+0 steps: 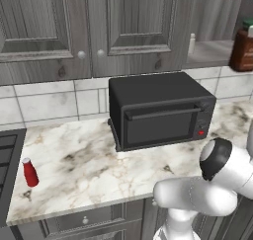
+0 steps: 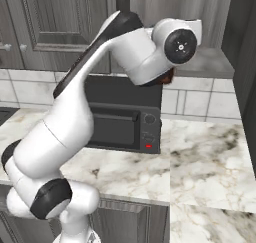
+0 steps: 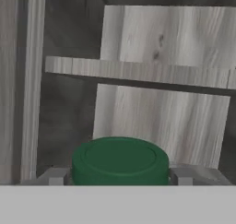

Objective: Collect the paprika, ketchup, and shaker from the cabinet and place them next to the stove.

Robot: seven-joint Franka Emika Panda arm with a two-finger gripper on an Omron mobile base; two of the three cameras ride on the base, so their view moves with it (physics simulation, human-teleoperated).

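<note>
Hand view first: the gripper (image 3: pixel 120 176) sits right at the paprika (image 3: pixel 120 165), its two grey finger tips (image 3: pixel 54 176) standing one on each side of the dark green lid. Each tip looks to be against the lid's edge, and the jaws are holding the jar. Behind the lid runs the cabinet (image 3: pixel 138 71), with its pale plank back and a flat shelf board crossing above the jar.

From the left base view, the nearest thing is the arm's white elbow at the lower right. On the marble counter (image 1: pixel 99 160) in front of it, the ketchup (image 1: pixel 30 172) stands upright near the left end, just beside the stove (image 1: pixel 9 160), whose black edge shows at the far left. Farther back, in the middle of the counter against the tiled wall, sits a black toaster oven (image 1: pixel 160 110). Above it hang panelled doors with round knobs (image 1: pixel 81 54). To the right of those doors the cabinet is open: the shaker (image 1: pixel 191 43) stands on the shelf at its left side, and the paprika hangs from the gripper in front of the shelf, at the right edge of the picture.

From the right base view, the arm reaches up over the toaster oven in front of the open cabinet.
</note>
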